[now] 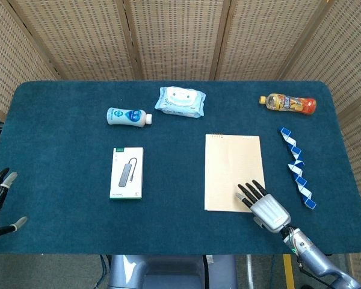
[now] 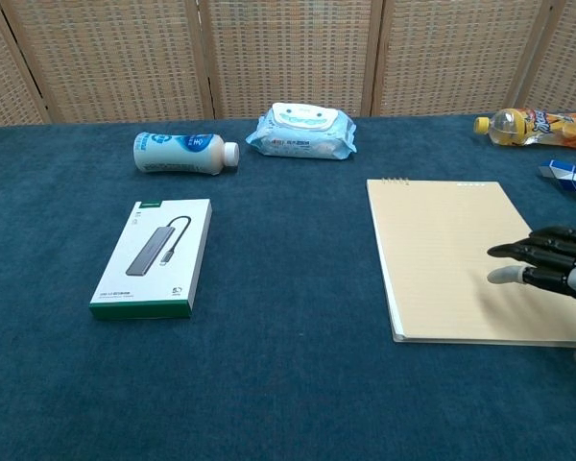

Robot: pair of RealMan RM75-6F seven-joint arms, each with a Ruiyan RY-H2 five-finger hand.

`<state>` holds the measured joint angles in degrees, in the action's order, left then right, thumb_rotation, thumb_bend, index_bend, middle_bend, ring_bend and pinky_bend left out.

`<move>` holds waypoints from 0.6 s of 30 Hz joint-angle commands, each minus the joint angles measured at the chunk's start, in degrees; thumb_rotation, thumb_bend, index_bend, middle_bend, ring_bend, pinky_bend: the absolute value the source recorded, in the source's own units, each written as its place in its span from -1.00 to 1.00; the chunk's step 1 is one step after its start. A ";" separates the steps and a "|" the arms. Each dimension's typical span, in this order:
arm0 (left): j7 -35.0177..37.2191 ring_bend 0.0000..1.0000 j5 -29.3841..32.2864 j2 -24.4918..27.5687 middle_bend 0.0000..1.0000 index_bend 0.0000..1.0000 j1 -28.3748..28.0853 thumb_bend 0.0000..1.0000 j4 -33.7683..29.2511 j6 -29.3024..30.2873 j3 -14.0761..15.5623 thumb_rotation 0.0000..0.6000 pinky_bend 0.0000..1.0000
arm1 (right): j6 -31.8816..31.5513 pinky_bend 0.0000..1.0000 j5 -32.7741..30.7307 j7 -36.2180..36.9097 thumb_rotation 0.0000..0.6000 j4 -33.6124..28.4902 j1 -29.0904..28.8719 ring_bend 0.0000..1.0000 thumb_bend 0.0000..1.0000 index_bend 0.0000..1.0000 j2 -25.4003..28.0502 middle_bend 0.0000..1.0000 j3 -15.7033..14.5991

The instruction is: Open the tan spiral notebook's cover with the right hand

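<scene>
Nothing opened yet
Right hand (image 1: 266, 206), fingers spread and empty, over tan spiral notebook's (image 1: 233, 171) near corner; cover still flat

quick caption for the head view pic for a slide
Right hand reaches over the near right corner of a closed tan notebook on a blue table.

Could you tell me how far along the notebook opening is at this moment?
Nothing is done yet: the tan spiral notebook lies flat and closed. In hand: the right hand is over its near right corner, fingers extended, holding nothing. Left: catching the cover and lifting it open.
</scene>
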<state>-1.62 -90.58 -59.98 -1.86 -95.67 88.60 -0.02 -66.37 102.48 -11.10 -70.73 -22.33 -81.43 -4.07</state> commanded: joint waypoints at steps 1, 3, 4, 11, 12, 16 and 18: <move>0.00 -1.00 -0.03 0.01 -1.00 -1.00 -0.01 -1.00 0.01 0.00 0.02 1.00 -1.00 | 0.11 -1.00 -0.39 -0.10 1.00 0.64 -0.09 -1.00 -0.29 -0.77 -0.43 -1.00 -0.12; 0.01 -1.00 -0.06 0.00 -1.00 -1.00 0.00 -1.00 0.03 0.00 0.05 1.00 -1.00 | 0.07 -1.00 -0.59 -0.23 1.00 1.15 -0.12 -1.00 -0.27 -0.77 -0.71 -1.00 -0.17; 0.01 -1.00 -0.07 0.00 -1.00 -1.00 0.00 -1.00 0.04 0.02 0.05 1.00 -1.00 | 0.05 -1.00 -0.71 -0.27 1.00 1.41 -0.14 -1.00 -0.27 -0.77 -0.86 -1.00 -0.21; 0.04 -1.00 0.01 0.02 -1.00 -1.00 -0.05 -1.00 -0.01 -0.05 0.02 1.00 -1.00 | 0.22 -1.00 -1.64 0.18 1.00 2.31 -0.32 -1.00 -0.23 -0.77 -1.45 -1.00 -0.37; 0.02 -1.00 0.01 0.01 -1.00 -1.00 -0.06 -1.00 0.01 -0.08 0.04 1.00 -1.00 | 0.21 -1.00 -1.77 0.31 1.00 2.40 -0.32 -1.00 -0.23 -0.77 -1.52 -1.00 -0.43; -0.11 -1.00 0.05 -0.04 -1.00 -1.00 -0.10 -1.00 0.00 -0.16 0.04 1.00 -1.00 | 0.24 -1.00 -2.18 0.54 1.00 2.98 -0.36 -1.00 -0.22 -0.77 -1.96 -1.00 -0.55; -0.21 -1.00 0.04 -0.08 -1.00 -1.00 -0.10 -1.00 -0.02 -0.18 0.07 1.00 -1.00 | 0.35 -1.00 -2.41 0.68 1.00 3.40 -0.44 -1.00 -0.22 -0.77 -2.29 -1.00 -0.61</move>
<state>-1.82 -90.54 -60.07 -1.96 -95.69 88.42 0.05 -66.06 100.15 -10.48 -67.43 -22.74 -83.62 -4.64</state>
